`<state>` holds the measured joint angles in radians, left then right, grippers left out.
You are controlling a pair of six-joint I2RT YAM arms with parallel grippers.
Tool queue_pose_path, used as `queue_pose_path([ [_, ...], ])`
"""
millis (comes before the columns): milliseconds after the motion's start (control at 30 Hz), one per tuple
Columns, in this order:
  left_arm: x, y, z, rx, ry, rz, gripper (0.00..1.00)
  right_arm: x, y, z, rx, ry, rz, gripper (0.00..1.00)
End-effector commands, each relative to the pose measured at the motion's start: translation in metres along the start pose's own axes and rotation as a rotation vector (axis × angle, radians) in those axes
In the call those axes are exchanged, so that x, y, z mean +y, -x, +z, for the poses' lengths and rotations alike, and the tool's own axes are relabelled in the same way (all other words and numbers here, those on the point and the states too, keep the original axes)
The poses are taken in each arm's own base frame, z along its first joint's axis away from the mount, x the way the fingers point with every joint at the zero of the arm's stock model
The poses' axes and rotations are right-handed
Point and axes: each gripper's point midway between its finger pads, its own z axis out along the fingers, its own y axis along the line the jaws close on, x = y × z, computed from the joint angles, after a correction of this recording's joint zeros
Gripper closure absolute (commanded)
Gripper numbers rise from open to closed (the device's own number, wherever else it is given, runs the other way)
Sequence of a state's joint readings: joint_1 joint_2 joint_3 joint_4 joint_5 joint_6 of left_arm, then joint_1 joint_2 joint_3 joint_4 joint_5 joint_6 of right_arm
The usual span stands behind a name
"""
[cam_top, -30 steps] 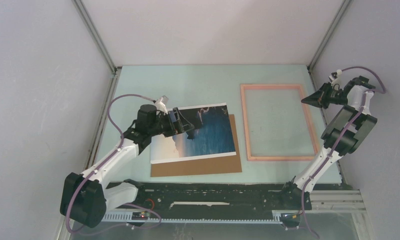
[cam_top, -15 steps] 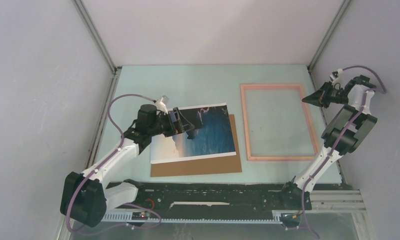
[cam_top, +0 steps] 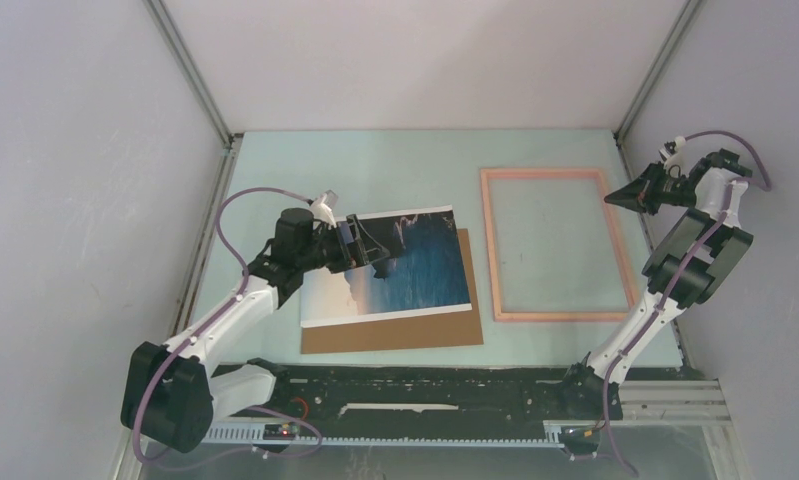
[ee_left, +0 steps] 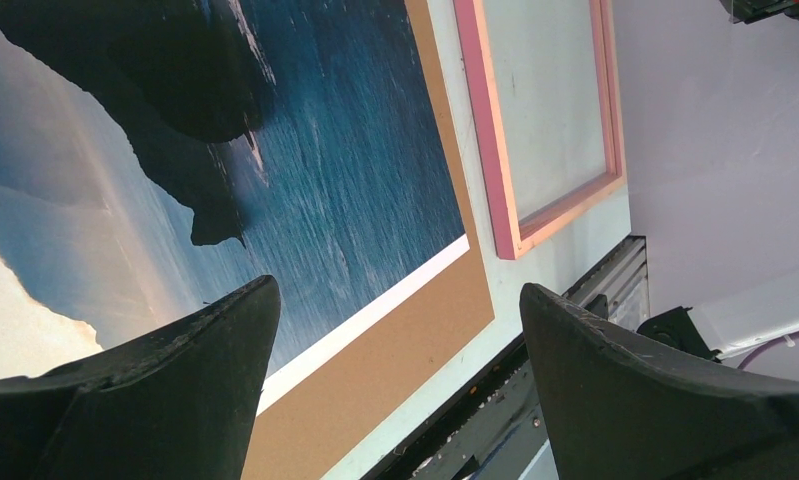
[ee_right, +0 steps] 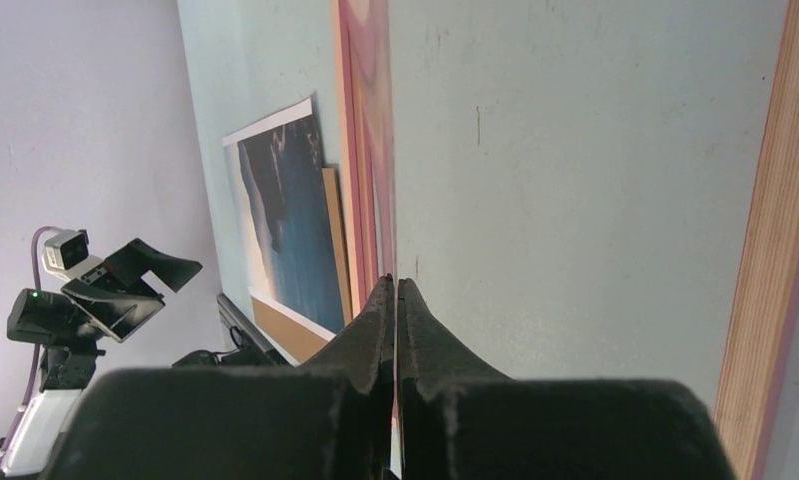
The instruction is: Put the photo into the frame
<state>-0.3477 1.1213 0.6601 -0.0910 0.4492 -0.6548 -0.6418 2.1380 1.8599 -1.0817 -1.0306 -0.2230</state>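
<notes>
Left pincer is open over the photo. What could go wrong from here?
1. The photo lies flat on the cardboard; the left pincer may pinch both sheets or crease the print.
2. The right pincer sits shut at the right rail of the frame; it could shove it or block the photo.

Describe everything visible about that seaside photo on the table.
The photo is a rectangular paper print: blue sea, dark cliff, pale sky, white border showing along its near edge. It lies face up, slightly skewed, on a brown cardboard sheet, left of the pink frame and apart from it. The open left gripper hangs over it; it is not touching the photo.
</notes>
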Motion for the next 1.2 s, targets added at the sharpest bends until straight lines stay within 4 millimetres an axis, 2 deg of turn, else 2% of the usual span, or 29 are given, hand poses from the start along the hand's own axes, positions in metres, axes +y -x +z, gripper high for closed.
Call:
queue_pose_path([
  [0, -0.019, 0.015, -0.002, -0.034, -0.053, 0.037, 0.03, -0.011, 0.006, -0.009, -0.026, 0.011, 0.028, 1.0],
  [367, -0.02, 0.014, -0.002, -0.033, -0.064, 0.033, 0.03, -0.009, 0.002, -0.007, -0.031, 0.039, 0.083, 1.0],
  [567, -0.02, 0.013, -0.001, -0.031, -0.069, 0.029, 0.03, -0.006, 0.005, -0.015, -0.063, 0.051, 0.148, 1.0],
  [933, -0.021, 0.012, -0.001, -0.032, -0.079, 0.019, 0.03, 0.005, 0.003, -0.017, -0.069, 0.066, 0.141, 1.0],
  [1167, -0.022, 0.012, -0.002, -0.036, -0.084, 0.024, 0.03, -0.004, -0.009, -0.01, -0.036, 0.04, 0.139, 1.0],
])
